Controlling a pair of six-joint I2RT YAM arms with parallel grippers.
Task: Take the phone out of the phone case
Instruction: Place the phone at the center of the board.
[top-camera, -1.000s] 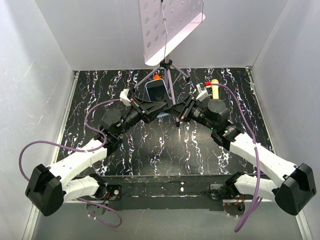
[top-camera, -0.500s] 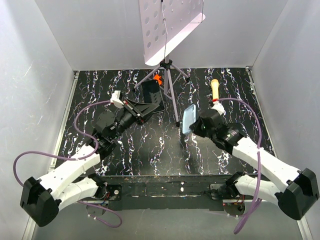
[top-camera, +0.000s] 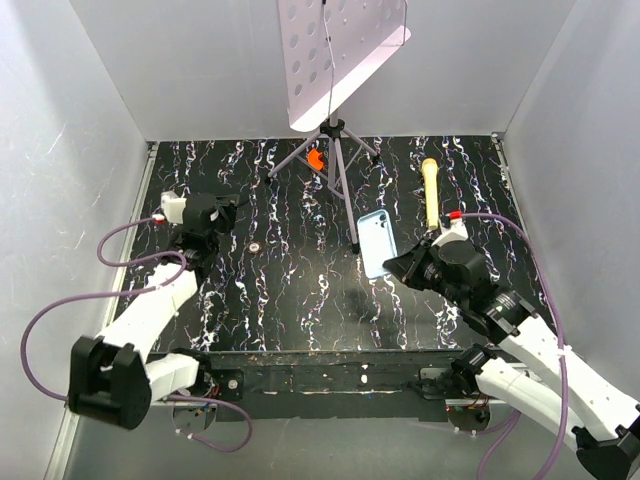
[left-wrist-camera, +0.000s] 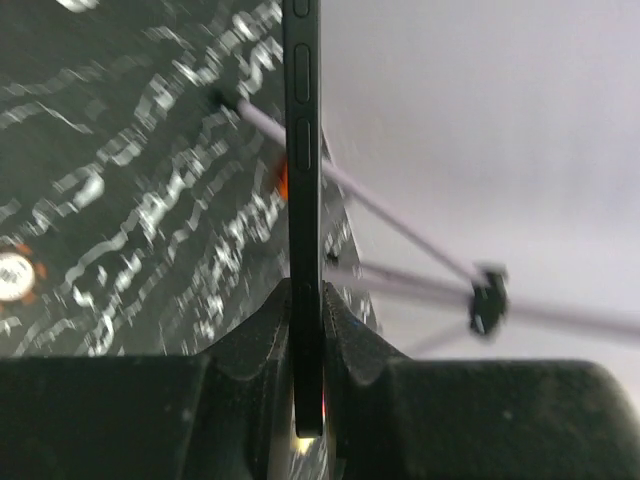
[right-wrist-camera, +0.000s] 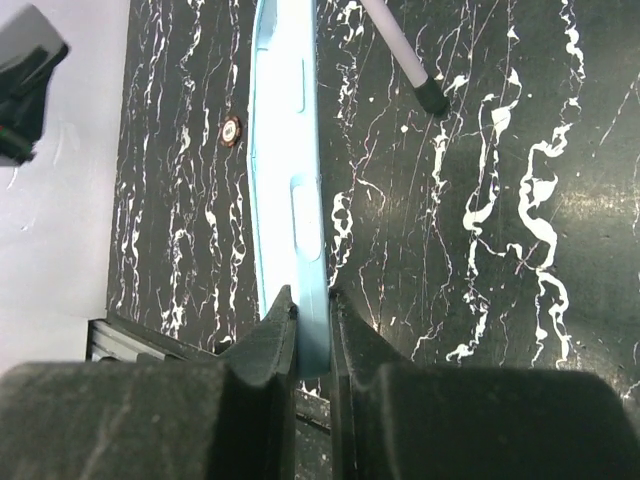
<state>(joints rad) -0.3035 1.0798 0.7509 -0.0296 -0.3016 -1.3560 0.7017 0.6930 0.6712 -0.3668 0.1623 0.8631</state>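
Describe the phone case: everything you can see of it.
The phone case is a thin light blue shell with rounded corners, plastic-looking, with no phone in it. The right wrist view shows it edge-on, with two elongated slots along its side. The right gripper is shut on one end of it. From above it shows just right of one foot of the tripod.

- Your left wrist view cuts the phone (left-wrist-camera: 303, 200) off at its top edge, and its screen is unseen.
- The phone case (right-wrist-camera: 285, 150) leaves your right wrist view likewise.
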